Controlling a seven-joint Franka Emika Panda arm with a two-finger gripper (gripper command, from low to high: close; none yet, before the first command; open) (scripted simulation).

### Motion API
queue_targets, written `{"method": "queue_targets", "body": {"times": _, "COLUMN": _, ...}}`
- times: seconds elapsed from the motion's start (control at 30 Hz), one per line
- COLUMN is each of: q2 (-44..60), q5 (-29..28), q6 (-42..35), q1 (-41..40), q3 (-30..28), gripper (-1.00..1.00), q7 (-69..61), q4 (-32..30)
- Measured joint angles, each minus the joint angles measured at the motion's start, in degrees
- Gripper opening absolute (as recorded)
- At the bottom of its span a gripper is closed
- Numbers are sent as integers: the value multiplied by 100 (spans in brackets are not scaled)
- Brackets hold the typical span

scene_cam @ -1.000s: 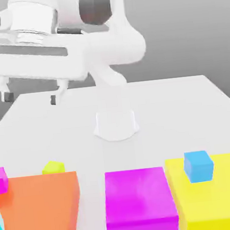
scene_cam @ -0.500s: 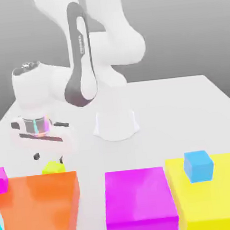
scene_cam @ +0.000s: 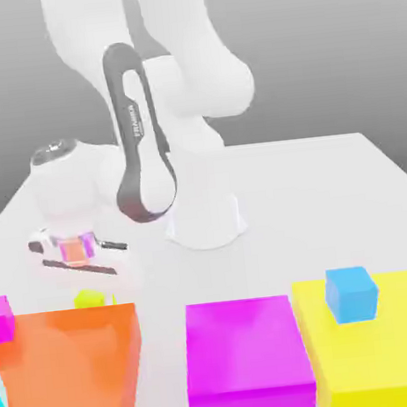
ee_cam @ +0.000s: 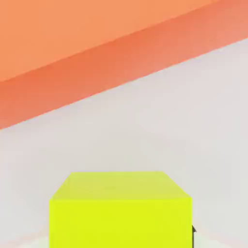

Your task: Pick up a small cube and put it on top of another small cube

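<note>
robot arm: we see a big white arm (scene_cam: 154, 80) that bends down to the exterior view's left side of the worktop (scene_cam: 329, 185).
claw: our claw (scene_cam: 86, 286) is low, right over the small cube. we cannot tell if it is apart or together.
small cube: the tiny yellow-green small cube (scene_cam: 91, 299) sits on the white worktop, just beside the far edge of the orange block. in the hand view the small cube (ee_cam: 119, 210) looks very close, with a bit of a dark fingertip (ee_cam: 193, 231) at its side.
orange block: a big orange block (scene_cam: 70, 371) is near us on the exterior view's left. in the hand view the orange block (ee_cam: 72, 43) lies past the small cube.
tiny magenta cube: a tiny magenta cube (scene_cam: 0, 318) is at the far left corner of the orange block. we cannot tell if it rests on it.
magenta block: a big magenta block (scene_cam: 247, 357) is in the middle, near us.
yellow block: a big yellow block (scene_cam: 391, 355) is on the exterior view's right.
light-blue cube: a light-blue cube (scene_cam: 351, 294) sits on top of the yellow block.
teal thing: we see a bit of something teal (scene_cam: 1, 401) at the exterior view's left edge, by the orange block.
</note>
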Motion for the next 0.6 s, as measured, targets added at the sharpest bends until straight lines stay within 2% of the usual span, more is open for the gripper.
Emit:
{"method": "queue_targets", "body": {"times": 0.13, "q2": -823, "q5": -762, "q6": -659, "q1": -100, "q3": -131, "gripper": -100, "q7": 514, "q4": -161}}
{"method": "queue_targets", "body": {"times": 0.2, "q2": -824, "q5": -530, "q6": -932, "q1": -165, "q3": -213, "gripper": -100, "q7": 116, "q4": 13}}
{"method": "queue_targets", "body": {"times": 0.37, "q2": -234, "q5": 105, "q6": -1603, "q1": -456, "q3": -223, "gripper": -100, "q7": -794, "q4": 974}}
{"method": "queue_targets", "body": {"times": 0.6, "q2": 699, "q5": 200, "q6": -2514, "q1": -877, "q3": -400, "gripper": -100, "q7": -1464, "q4": 2423}}
